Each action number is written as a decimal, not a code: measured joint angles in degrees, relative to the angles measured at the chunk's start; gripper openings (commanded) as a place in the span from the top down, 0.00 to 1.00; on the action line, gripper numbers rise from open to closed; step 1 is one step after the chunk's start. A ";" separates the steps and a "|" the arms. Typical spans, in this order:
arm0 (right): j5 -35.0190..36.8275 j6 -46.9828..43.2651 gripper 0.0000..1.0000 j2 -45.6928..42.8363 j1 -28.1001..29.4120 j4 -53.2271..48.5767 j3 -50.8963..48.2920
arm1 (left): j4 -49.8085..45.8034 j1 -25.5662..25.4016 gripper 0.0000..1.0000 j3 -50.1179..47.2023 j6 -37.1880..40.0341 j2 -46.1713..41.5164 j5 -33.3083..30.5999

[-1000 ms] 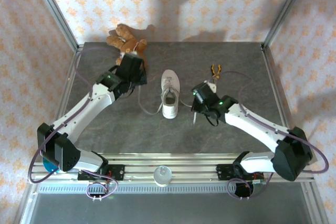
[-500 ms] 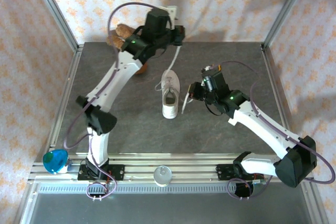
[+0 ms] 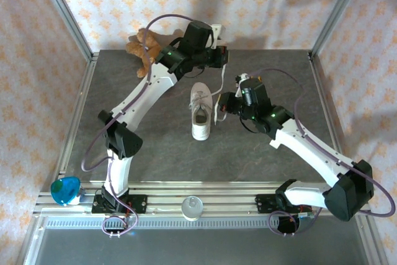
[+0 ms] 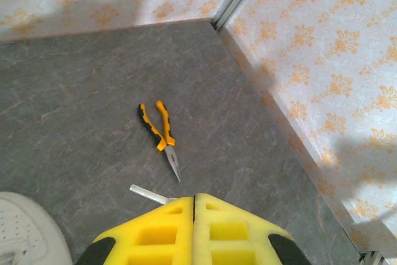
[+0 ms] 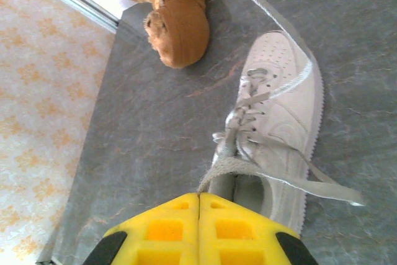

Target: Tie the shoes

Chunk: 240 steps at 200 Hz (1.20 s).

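The white sneaker (image 3: 200,111) is sitting sole-down in the middle of the dark grey tabletop (image 3: 149,153). Its long axis is running near to far, with the toe pointing at the far wall and the dark heel opening facing the arm bases.

The left gripper (image 3: 220,59) is hanging raised over the far part of the table, just beyond the toe and a touch to its right. On its wrist camera the yellow pads (image 4: 161,234) are pressing flat against each other. The jaws are clamped, and a white lace tip (image 4: 147,193) is poking out at their left side. From above, a thin white strand is dropping from that gripper down along the right side of the shoe.

The right gripper (image 3: 223,107) is hovering just to the right of the sneaker, level with its middle. Its jaws are closed too, pinching one of the laces (image 5: 218,167) where it is coming straight out of the eyelets and running into the seam between the pads.

A brown teddy bear (image 3: 144,51) is lying at the far left corner, well apart from the shoe. Yellow-handled pliers (image 4: 160,130) are lying on the table to the right of the toe.
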 measured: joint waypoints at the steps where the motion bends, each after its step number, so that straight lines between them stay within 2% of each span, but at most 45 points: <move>1: -0.09 -0.02 1.00 0.04 0.00 0.04 0.00 | 0.02 0.04 1.00 -0.09 -0.02 -0.07 0.02; 24: -0.35 0.02 1.00 0.94 0.00 -0.22 0.13 | 1.60 1.40 1.00 -5.20 -0.72 -2.97 1.01; 65: 1.22 2.64 1.00 0.98 -4.57 -4.55 1.36 | 7.69 4.81 1.00 -23.89 -3.30 -12.85 1.62; 92: 2.45 6.69 1.00 0.98 -6.16 -4.83 1.36 | 10.58 5.99 1.00 -27.45 -4.70 -14.97 1.95; 125: 3.39 10.36 1.00 1.46 -6.27 -4.00 1.33 | 14.21 3.19 1.00 -30.73 -5.07 -16.17 2.03; 179: 7.48 9.79 1.00 3.10 -9.20 -6.43 3.61 | 17.42 -3.82 1.00 -42.56 -2.12 -20.50 -0.57; 213: 7.45 8.70 1.00 5.55 -11.28 -6.60 3.91 | 16.61 -4.35 1.00 -43.43 1.33 -21.73 -2.82; 240: 6.84 6.32 1.00 8.79 -11.34 -7.48 5.95 | 8.52 -1.44 1.00 -30.91 4.39 -21.14 -4.76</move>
